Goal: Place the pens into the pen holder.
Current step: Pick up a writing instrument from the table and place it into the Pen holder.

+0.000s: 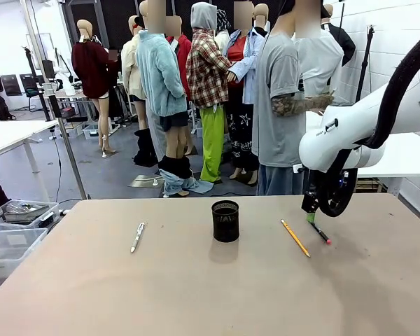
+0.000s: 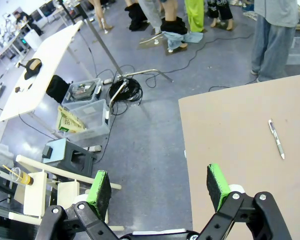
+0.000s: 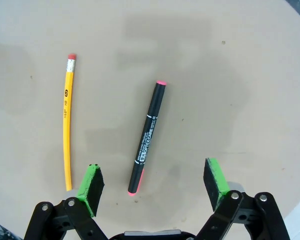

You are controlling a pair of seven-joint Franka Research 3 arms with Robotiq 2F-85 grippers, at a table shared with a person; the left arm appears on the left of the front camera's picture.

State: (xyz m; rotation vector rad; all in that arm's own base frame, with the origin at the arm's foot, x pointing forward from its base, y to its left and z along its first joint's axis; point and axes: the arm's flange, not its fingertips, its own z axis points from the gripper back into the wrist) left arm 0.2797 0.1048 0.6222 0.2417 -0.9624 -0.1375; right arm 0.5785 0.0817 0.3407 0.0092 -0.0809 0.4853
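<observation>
Dark pen [image 3: 147, 137]: flat on desk [image 3: 230, 75], under my right fingers [image 3: 91, 182], which are spread and not gripping. Pencil [image 3: 66, 122] beside it; silver pen [image 1: 137, 237] past holder [image 1: 225, 221]. Left fingers [image 2: 101, 186] spread, empty. Step, I judge: first pickup; next calls for lowering, closing.

In the right wrist view, a black marker pen [image 3: 148, 137] with pink ends lies near the centre of the frame. White print runs lengthwise along its barrel. The larger letters read "OPTEX CARE", and a smaller line beside them is too fine to make out. At the left of the frame, the yellow pencil [image 3: 67, 120] bears dark print below its eraser end: a small oval mark, apparently holding a "2", then "HB".
</observation>
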